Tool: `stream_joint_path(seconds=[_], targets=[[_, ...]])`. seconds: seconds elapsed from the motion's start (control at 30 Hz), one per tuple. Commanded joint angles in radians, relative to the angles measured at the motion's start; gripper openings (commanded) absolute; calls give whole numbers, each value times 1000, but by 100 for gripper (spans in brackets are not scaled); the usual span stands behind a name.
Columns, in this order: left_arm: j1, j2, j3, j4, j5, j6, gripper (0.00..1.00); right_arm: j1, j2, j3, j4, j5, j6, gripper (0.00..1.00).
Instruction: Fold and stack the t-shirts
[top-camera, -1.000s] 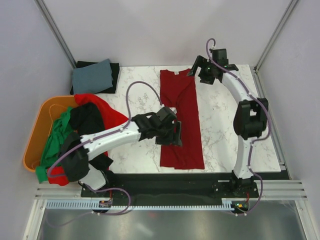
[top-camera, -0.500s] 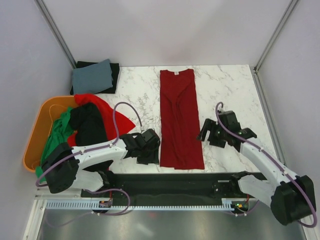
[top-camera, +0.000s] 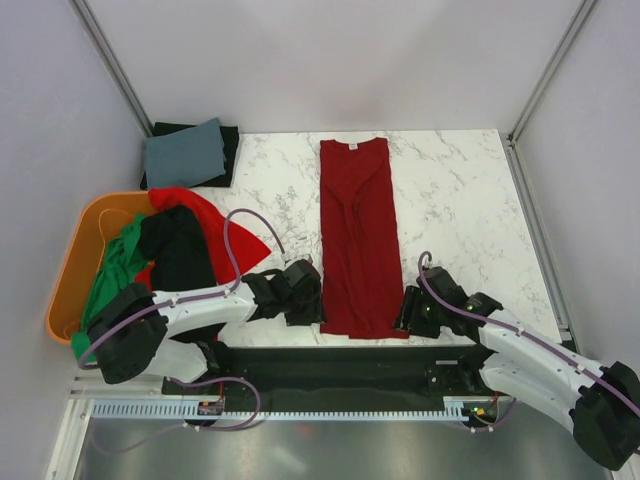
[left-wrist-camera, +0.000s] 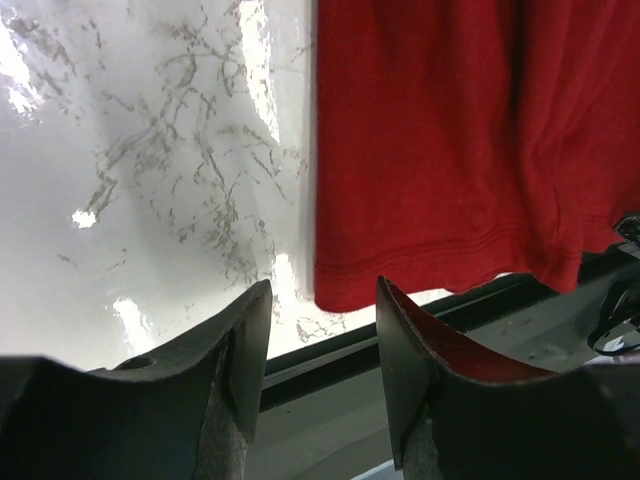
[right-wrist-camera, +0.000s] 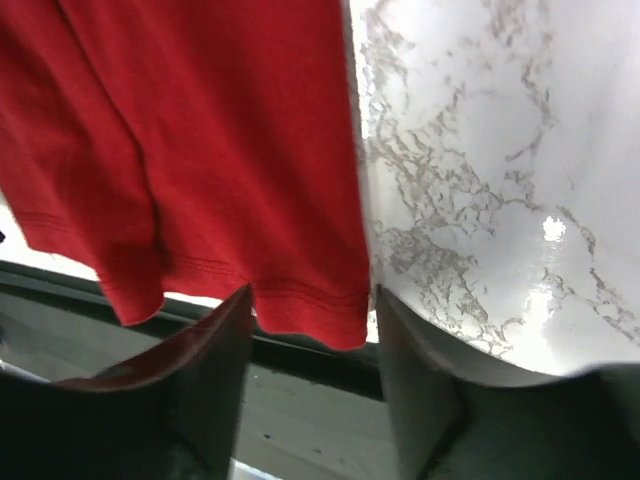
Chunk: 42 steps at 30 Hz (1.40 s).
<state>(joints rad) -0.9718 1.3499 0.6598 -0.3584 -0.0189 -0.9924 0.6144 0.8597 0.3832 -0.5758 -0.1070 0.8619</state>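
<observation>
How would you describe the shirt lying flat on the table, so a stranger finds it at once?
On the white marble table, down the middle, lies the dark red shirt, a long narrow strip, collar at the far end. Its neighbours are a crumpled heap at the orange tub and a small folded pile far left.

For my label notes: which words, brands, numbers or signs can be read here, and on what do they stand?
None can be read.
The pale neck tag of the dark red t-shirt: too small to read.
No other text shows in any view.
</observation>
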Motion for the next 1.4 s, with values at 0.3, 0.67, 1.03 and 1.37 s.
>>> stream_joint_path(seconds=[0.3,0.67,1.03,1.37], targets=[[-2,80,-48,168,60,-98,23,36,-4,-37,83,47,46,33],[-48,-167,46,-149,-72,-291,2,38,13,149,-59,95,-9,3],[-133,-253,-48,-175,-32,-437,2,59,-1,97,-58,63,38,0],[-121,-196,240,-358,-157,-220,2,67,21,339,-165,180,2,0]])
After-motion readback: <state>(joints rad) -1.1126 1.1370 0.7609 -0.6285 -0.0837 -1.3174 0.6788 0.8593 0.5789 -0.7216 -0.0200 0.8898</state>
